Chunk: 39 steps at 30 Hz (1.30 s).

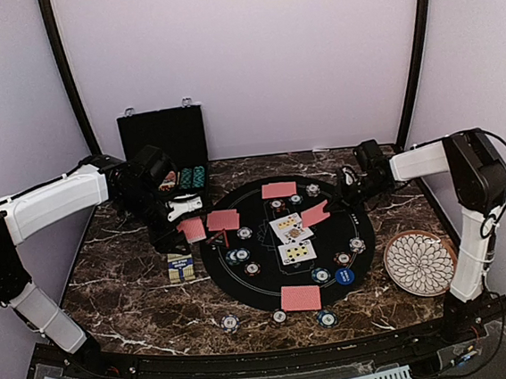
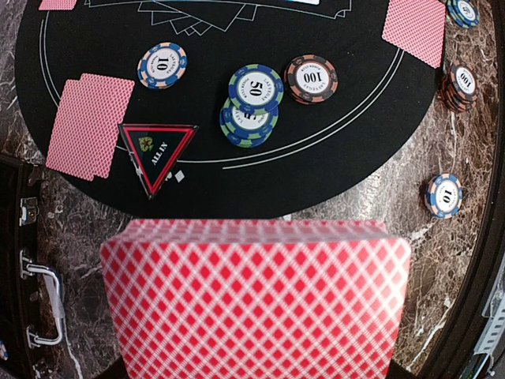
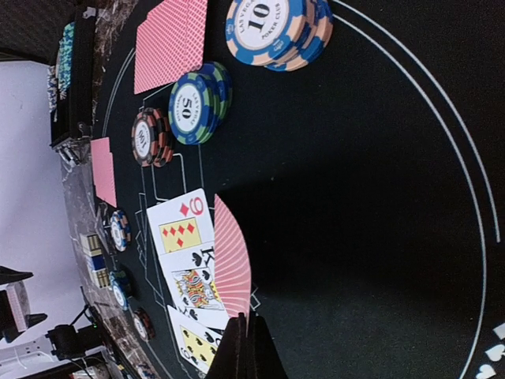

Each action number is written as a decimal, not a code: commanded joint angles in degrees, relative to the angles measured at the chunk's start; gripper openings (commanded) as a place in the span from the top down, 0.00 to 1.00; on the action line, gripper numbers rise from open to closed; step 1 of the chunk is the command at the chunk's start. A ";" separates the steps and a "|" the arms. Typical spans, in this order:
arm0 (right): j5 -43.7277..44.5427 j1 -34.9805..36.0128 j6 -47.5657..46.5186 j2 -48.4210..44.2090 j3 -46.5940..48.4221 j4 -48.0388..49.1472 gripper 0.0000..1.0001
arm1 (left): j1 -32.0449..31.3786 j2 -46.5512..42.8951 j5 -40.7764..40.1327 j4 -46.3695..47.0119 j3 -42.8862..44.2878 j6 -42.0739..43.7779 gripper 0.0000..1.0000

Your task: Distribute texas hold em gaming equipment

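The right gripper is closed and the left one is partly open. The left gripper (image 1: 184, 216) hangs over the left rim of the black mat (image 3: 379, 197). Its fingers are hidden in its wrist view, but it is clamped on a deck (image 2: 252, 300) of red-backed cards, which fills the bottom of that view. Just beyond the deck, on the mat, lie a triangle token (image 2: 156, 154) and a face-down pair (image 2: 87, 125) that touches it. A few chips (image 2: 254, 99) lie to the right of them.

The right gripper (image 3: 246, 332) reaches in low from the mat's right side. Its fingers are pressed together and appear to pinch the corner of a single red-backed card (image 3: 233, 260). That card is tilted up just beside the face-up cards (image 3: 183, 237) at the mat's centre.

More chips and face-down cards are spread round the mat, and some chips sit on the marble table (image 1: 138, 299). A blue disc (image 1: 345, 276) lies near the mat's right edge. A plate (image 1: 391, 261) sits to the right of the mat and an open case (image 1: 163, 140) stands at the back left.
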 commanded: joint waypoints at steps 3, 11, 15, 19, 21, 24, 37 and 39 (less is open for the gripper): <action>7.05 -0.43 -6.79 2.52 5.77 -8.94 0.88 | 0.13 -1.82 0.59 -1.04 1.20 0.50 1.00; 14.52 -0.17 -8.22 0.08 8.91 -14.68 0.55 | 0.10 -1.91 0.65 -1.27 1.46 0.57 1.00; 16.44 0.45 -6.73 -3.76 7.74 -13.91 0.50 | 0.06 -1.79 0.90 -1.18 1.64 0.42 1.00; 12.22 5.11 -1.45 -9.13 4.50 -6.89 0.41 | 0.06 -1.54 1.17 -0.98 1.83 0.24 1.00; 10.41 9.02 2.06 -11.26 3.24 -2.27 0.38 | 0.08 -1.39 1.44 -0.77 1.84 0.05 1.00; 7.84 14.95 7.87 -12.24 2.18 6.15 0.34 | 0.11 -1.08 1.93 -0.51 1.86 -0.35 1.00; 0.01 31.80 27.23 -2.44 2.80 33.68 0.31 | 0.03 -1.24 2.69 -0.50 2.77 -1.11 1.00; -1.04 32.80 29.19 -0.52 3.33 37.24 0.31 | -0.01 -1.31 2.63 -0.52 2.80 -1.17 1.00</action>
